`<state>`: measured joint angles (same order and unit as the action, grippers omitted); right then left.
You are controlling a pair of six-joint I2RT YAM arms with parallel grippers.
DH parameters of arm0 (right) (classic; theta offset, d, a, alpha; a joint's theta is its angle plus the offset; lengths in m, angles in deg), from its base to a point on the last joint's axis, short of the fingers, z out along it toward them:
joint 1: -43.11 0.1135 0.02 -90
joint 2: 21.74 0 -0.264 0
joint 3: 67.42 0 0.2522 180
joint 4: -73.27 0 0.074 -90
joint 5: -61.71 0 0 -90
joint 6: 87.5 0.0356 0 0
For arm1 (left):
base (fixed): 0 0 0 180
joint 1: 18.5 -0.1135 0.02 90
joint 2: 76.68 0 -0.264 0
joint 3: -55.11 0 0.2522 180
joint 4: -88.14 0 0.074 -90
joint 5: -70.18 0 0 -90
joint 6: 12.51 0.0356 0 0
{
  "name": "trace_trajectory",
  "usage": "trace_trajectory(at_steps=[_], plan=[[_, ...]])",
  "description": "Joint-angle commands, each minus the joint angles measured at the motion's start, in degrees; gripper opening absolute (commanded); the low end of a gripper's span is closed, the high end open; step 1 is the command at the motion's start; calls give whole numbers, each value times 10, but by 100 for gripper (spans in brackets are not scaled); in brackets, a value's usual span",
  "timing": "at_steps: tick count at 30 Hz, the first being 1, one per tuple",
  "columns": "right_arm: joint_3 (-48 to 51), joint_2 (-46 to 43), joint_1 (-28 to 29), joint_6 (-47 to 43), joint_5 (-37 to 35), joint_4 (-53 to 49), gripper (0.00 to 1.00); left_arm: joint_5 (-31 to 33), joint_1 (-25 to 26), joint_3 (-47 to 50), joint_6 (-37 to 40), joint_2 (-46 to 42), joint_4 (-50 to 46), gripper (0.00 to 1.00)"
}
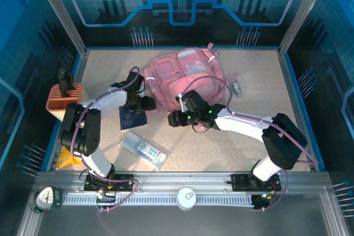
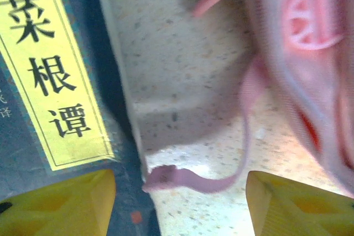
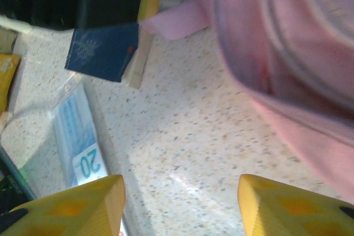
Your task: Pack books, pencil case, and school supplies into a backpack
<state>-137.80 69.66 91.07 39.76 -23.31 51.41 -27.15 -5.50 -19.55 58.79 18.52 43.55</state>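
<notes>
1. Hovering left of the backpack (image 1: 182,73), our left end effector (image 2: 180,197) is spread and empty, with a navy book (image 2: 16,136) just beside it.
2. Our right end effector (image 3: 182,205), also spread and empty, sits at the backpack's near edge.
3. Our left wrist view shows the book's yellow title strip (image 2: 55,70); our overhead view shows the pencil case (image 1: 145,148) nearer than the backpack.

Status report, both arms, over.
Both jaws open, empty: left gripper over navy book edge, right gripper beside backpack. Pencil case on table, unpacked. Strap end under left jaws.
</notes>
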Motion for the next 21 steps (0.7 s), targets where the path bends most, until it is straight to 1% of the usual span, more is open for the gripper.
trace_trajectory(at_steps=[1,4,7,11,13,17,21], plan=[[-44,41,21,35,12,-14,57,-20,-15,11,-20,-55,11,65],[-80,79,40,44,14,-8,59,9,-45,27,-38,-81,2,70],[-126,129,50,46,26,-12,61,62,-76,53,-58,-108,-12,70],[-186,192,53,61,44,-17,60,49,-126,102,-77,-131,8,70],[-219,219,56,63,43,-33,58,50,-140,119,-81,-133,12,70],[-259,266,64,62,23,-37,54,49,-154,156,-95,-140,40,69],[-318,315,64,54,15,-71,54,32,-156,167,-98,-119,61,66]])
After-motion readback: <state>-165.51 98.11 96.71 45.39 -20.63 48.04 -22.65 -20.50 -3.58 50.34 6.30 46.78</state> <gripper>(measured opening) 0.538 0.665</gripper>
